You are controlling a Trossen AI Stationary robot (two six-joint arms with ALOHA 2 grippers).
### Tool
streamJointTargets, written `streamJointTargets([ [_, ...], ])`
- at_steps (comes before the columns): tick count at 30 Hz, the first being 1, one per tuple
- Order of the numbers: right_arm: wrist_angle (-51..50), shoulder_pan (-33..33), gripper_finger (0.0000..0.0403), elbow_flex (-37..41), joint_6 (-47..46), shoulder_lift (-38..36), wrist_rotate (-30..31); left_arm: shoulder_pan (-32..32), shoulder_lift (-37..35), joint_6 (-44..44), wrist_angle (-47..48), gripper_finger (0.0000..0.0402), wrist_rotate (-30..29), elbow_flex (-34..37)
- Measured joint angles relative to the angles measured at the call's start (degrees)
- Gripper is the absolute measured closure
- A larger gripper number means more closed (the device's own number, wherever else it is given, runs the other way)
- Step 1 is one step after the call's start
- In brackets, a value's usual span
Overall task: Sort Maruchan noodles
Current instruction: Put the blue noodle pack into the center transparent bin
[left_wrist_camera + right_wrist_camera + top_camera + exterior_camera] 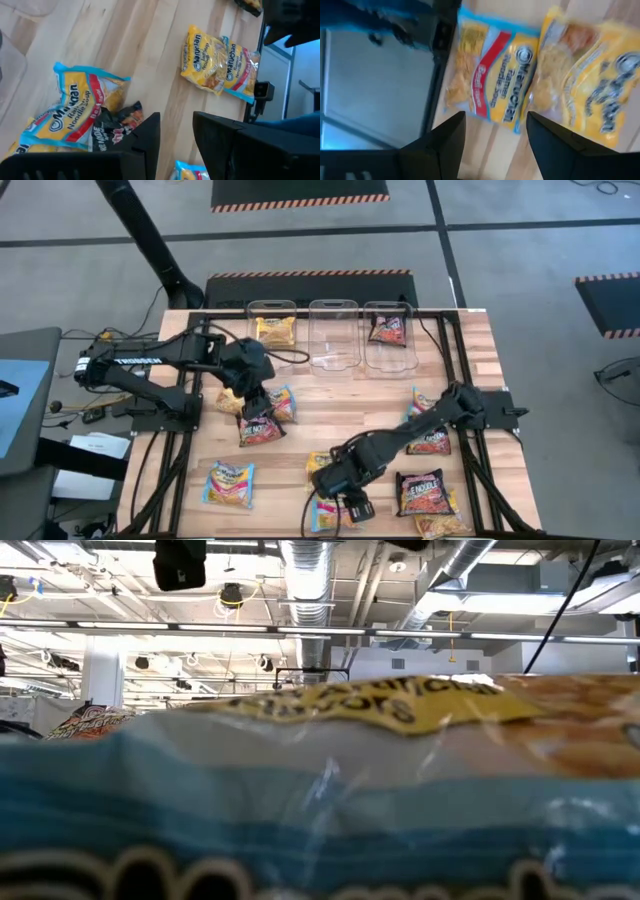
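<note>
Maruchan noodle packets lie flat and scattered on the wooden table. My left gripper [256, 416] is open and hovers over a cluster: a dark maroon packet [261, 431] [116, 131] partly under a blue one [70, 107], with a yellow packet [283, 402] beside them. My right gripper [352, 502] is open near the table's near edge, above a blue packet [325, 516] [490, 85] and beside a yellow packet [320, 465] [590, 90]. In the low view a blue packet [300, 810] fills the lower part of the picture, and my left gripper shows at the top edge.
Three clear bins stand along the far edge: the left bin [272, 308] holds a yellow packet, the middle bin [333, 330] shows nothing inside, the right bin [387, 308] holds a dark packet. More packets lie at near left [230, 483] and near right [425, 492], [440, 526].
</note>
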State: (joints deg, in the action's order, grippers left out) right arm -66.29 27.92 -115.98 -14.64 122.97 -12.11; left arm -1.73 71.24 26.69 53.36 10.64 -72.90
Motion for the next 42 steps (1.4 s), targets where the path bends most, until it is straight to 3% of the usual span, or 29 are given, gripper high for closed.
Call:
streamJointTargets([
  [10, 4.0, 2.7, 0.0168, 0.0, -3.7, 5.8, 0.1, 6.0, 0.0, 9.2, -1.5, 0.0299, -8.3, 0.0],
  [21, 9.9, 4.5, 0.0175, -0.2, -8.4, 8.0, 2.8, 8.4, 0.0, 13.1, -2.0, 0.0299, -10.8, 0.0],
  [42, 8.2, 4.9, 0.0196, -0.3, -12.4, 13.3, 6.0, 8.6, 0.0, 13.0, -1.6, 0.0299, -11.3, 0.0],
])
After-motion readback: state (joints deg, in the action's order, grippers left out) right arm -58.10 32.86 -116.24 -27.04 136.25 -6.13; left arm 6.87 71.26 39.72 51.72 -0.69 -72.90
